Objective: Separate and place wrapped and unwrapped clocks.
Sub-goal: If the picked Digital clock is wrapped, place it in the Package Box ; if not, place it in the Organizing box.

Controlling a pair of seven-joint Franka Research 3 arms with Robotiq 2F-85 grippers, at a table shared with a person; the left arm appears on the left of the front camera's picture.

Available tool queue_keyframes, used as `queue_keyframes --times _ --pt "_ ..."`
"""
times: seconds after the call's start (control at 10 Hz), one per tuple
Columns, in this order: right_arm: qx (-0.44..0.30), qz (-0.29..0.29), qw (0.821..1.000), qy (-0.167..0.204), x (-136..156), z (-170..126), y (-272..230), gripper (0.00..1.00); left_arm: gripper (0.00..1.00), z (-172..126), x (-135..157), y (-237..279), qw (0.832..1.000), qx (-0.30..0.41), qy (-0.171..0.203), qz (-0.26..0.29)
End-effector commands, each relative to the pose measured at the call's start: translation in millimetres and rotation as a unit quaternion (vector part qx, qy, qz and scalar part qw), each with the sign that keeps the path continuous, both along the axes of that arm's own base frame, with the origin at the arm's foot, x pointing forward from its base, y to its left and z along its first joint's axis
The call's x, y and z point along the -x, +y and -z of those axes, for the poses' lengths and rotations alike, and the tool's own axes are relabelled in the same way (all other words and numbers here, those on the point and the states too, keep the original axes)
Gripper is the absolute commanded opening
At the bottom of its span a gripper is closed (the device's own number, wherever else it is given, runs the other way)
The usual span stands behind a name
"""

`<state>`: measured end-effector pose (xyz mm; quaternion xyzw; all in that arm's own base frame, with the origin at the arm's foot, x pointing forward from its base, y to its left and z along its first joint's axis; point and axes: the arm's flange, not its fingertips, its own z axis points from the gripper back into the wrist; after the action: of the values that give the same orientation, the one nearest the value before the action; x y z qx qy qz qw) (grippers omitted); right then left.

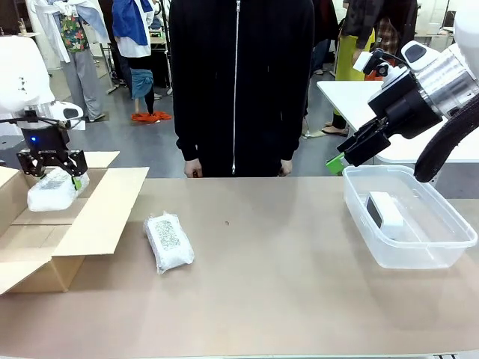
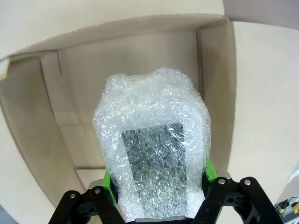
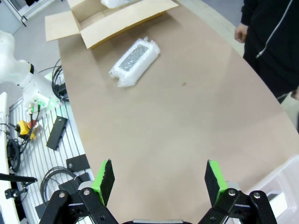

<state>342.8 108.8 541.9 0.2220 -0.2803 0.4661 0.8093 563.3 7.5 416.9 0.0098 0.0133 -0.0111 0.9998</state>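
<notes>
My left gripper (image 1: pixel 51 173) is shut on a bubble-wrapped clock (image 1: pixel 54 191) and holds it over the open cardboard box (image 1: pixel 45 247). From the left wrist, that bundle (image 2: pixel 154 149) sits between my green pads (image 2: pixel 209 169) above the box floor. A second wrapped clock (image 1: pixel 169 241) lies on the table beside the box, also seen as a wrapped bundle (image 3: pixel 135 61). The bare white clock (image 1: pixel 386 210) lies inside the clear tub (image 1: pixel 449 243). My right gripper (image 1: pixel 352 153) hangs open above the tub's far left corner, fingers (image 3: pixel 103 179) spread with nothing between them.
A person in a black zipped jacket (image 1: pixel 239 82) stands at the far edge with a hand (image 3: pixel 241 33) near the table. The box flaps (image 1: pixel 105 206) spread above the tabletop. Cables and gear lie beyond the table's edge (image 3: pixel 46 135).
</notes>
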Motion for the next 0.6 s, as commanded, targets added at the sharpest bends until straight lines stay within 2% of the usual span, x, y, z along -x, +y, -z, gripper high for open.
queue_keyframes --times 0.0,0.5 --pt "0.006 -0.003 1.000 0.004 0.1 0.7 0.0 1.00 0.80 12.4 -15.7 -1.8 0.999 0.021 -0.015 0.021" --pt "0.006 -0.003 1.000 0.004 0.1 0.7 0.0 1.00 0.80 46.0 -39.5 4.5 1.000 0.018 0.008 0.024"
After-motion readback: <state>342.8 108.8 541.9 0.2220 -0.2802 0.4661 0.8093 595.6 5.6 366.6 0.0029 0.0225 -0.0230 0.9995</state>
